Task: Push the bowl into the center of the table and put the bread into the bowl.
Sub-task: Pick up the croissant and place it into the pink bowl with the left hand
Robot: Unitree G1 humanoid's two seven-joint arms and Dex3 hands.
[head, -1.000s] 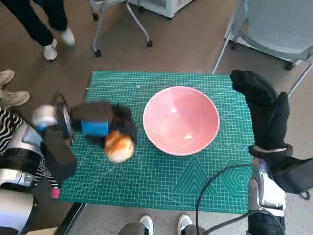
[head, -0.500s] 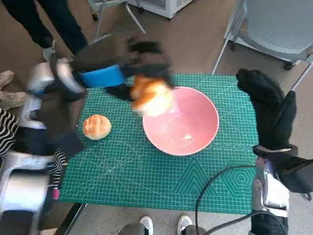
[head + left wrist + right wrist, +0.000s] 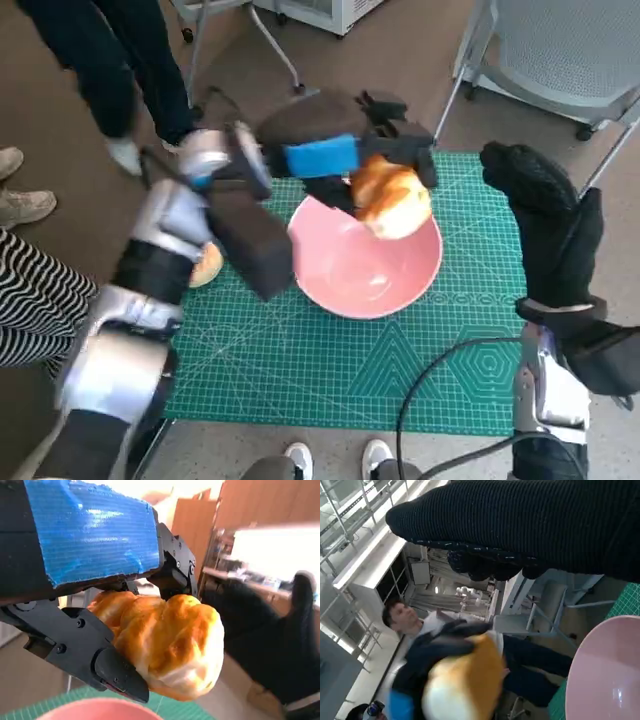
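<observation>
Bread roll held over the bowl at the middle of the table

The left robot hand (image 3: 345, 150) holds a roll (image 3: 392, 199) above the far rim of the bowl (image 3: 360, 275), which sits mid-mat (image 3: 300, 370) on the table. A second roll (image 3: 207, 265) lies left of the bowl, behind the forearm. The right robot hand (image 3: 545, 215) stands upright at the mat's right edge.

We see even, bright room light overhead. Motion blur smears the pale left forearm (image 3: 150, 290). Windows glare white behind the golden bread roll (image 3: 165, 645).
</observation>
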